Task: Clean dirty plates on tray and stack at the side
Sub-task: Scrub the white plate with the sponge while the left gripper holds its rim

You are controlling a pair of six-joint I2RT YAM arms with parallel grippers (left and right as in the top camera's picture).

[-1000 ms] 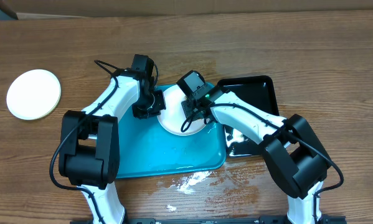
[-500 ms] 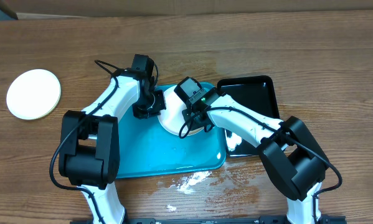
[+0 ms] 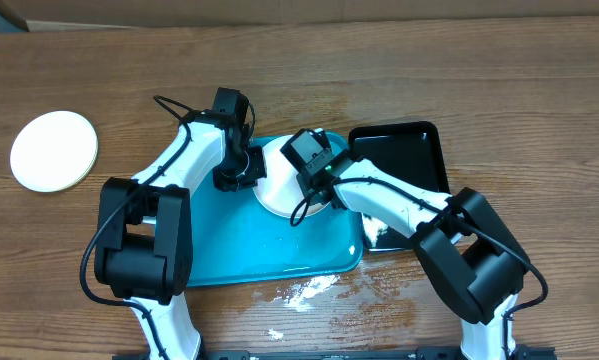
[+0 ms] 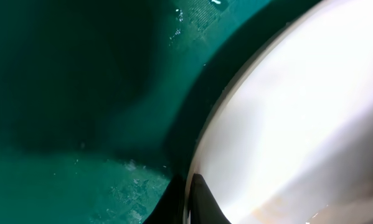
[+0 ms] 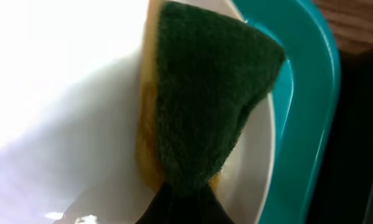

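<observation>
A white plate (image 3: 276, 178) lies at the far right of the turquoise tray (image 3: 239, 245). My left gripper (image 3: 241, 172) is shut on the plate's left rim; in the left wrist view its dark fingertips (image 4: 198, 202) pinch the edge of the plate (image 4: 298, 106) above the wet tray (image 4: 74, 93). My right gripper (image 3: 314, 188) is shut on a green-and-yellow sponge (image 5: 205, 93), which is pressed onto the plate (image 5: 61, 137) near the tray rim (image 5: 307, 93). Another pale plate (image 3: 54, 150) sits alone on the table at far left.
A glossy black tray (image 3: 414, 155) stands right beside the turquoise tray, with white foam (image 3: 377, 228) at its near end. Wet white splashes (image 3: 304, 290) lie on the wooden table in front of the tray.
My right gripper has shut on the sponge and shifted slightly nearer over the plate. The left gripper has stayed on the plate's rim.
</observation>
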